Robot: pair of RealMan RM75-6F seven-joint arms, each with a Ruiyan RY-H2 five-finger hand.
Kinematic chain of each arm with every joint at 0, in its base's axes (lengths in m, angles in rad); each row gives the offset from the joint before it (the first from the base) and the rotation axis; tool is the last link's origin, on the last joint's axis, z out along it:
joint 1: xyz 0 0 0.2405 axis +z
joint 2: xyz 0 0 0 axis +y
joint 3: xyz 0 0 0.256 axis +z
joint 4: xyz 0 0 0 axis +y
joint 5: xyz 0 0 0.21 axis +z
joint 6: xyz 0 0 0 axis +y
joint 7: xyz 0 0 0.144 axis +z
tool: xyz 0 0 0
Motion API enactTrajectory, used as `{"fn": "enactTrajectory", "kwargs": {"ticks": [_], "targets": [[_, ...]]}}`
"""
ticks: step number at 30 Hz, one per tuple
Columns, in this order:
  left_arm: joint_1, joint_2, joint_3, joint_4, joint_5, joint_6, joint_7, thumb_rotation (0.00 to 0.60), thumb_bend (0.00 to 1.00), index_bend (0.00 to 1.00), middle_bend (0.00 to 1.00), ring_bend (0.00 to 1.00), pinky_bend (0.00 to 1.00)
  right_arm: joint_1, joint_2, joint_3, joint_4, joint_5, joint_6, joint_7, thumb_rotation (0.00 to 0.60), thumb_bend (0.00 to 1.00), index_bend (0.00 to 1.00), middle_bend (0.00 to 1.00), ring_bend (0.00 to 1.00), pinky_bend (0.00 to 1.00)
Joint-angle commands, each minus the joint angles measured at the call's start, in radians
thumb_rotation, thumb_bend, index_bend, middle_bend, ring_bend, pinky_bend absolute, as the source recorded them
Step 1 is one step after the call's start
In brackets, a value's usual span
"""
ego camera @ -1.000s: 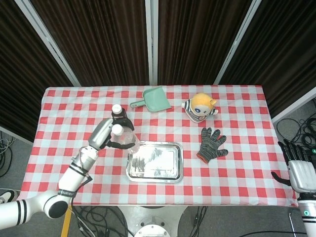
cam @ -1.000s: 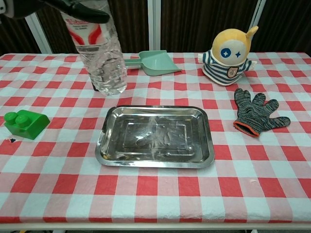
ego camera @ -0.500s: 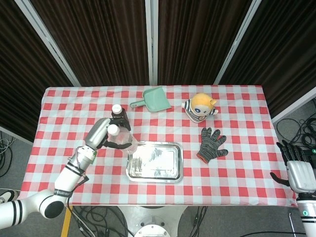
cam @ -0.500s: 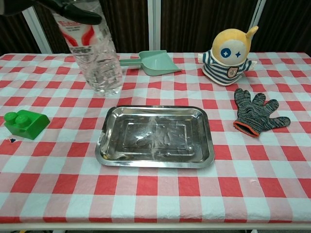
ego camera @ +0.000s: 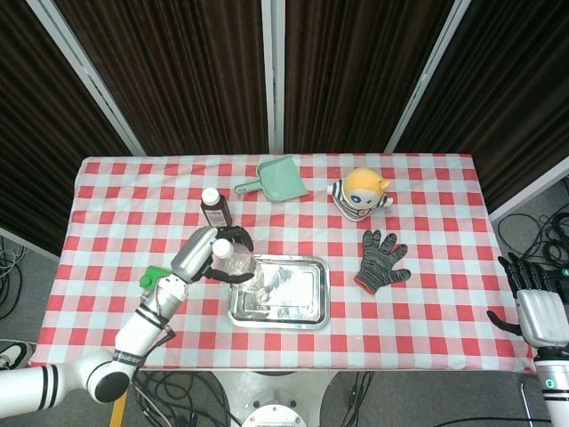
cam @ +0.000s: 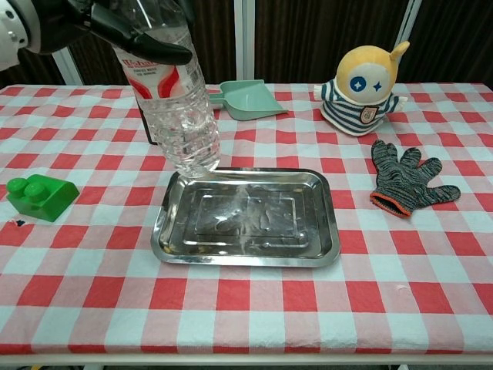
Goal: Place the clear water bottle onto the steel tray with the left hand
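My left hand (ego camera: 206, 254) (cam: 115, 21) grips the clear water bottle (cam: 177, 108) (ego camera: 236, 264) near its top, by the red and white label. The bottle hangs upright, its base just over the far left corner of the steel tray (cam: 246, 250) (ego camera: 307, 313). I cannot tell whether the base touches the tray rim. The tray holds nothing else. My right hand (ego camera: 533, 298) hangs off the table's right edge, fingers spread, holding nothing.
A green toy block (cam: 40, 196) lies left of the tray. A brown bottle with a white cap (ego camera: 213, 208) stands behind my left hand. A green scoop (cam: 243, 99), a yellow plush toy (cam: 363, 81) and a grey work glove (cam: 404, 179) lie at the back and right.
My left hand has carried the bottle right and toward the front, from left of the tray to over its far left corner. The brown bottle and green block are now uncovered in the head view.
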Motion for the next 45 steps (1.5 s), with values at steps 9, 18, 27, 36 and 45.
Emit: {"fn": "enactTrajectory", "kwargs": {"ticks": [9,18,27,36,45], "targets": [[-0.036,-0.214,0.070,0.223,0.056,0.042,0.079,0.600,0.24,0.58,0.63,0.50,0.56,-0.001,0.007,0.011,-0.002,0.013,0.001,0.014,0.600,0.12,0.00,0.00,0.00,0.00],[-0.029,-0.268,0.109,0.326,0.123,0.069,0.069,0.600,0.24,0.58,0.63,0.50,0.56,0.001,0.003,0.011,0.006,0.017,-0.007,0.010,0.600,0.12,0.00,0.00,0.00,0.00],[-0.019,-0.293,0.123,0.357,0.118,0.056,0.041,0.600,0.23,0.57,0.62,0.50,0.56,0.001,0.002,0.010,0.009,0.015,-0.007,0.015,0.600,0.12,0.00,0.00,0.00,0.00],[-0.015,-0.291,0.127,0.370,0.150,0.060,-0.003,0.600,0.11,0.33,0.46,0.39,0.45,0.001,0.003,0.009,0.007,0.015,-0.008,0.017,0.600,0.12,0.00,0.00,0.00,0.00],[-0.012,-0.261,0.083,0.307,0.151,0.086,-0.042,0.600,0.00,0.18,0.28,0.22,0.28,-0.001,0.005,0.010,0.005,0.014,-0.003,0.020,0.600,0.12,0.00,0.00,0.00,0.00]]}}
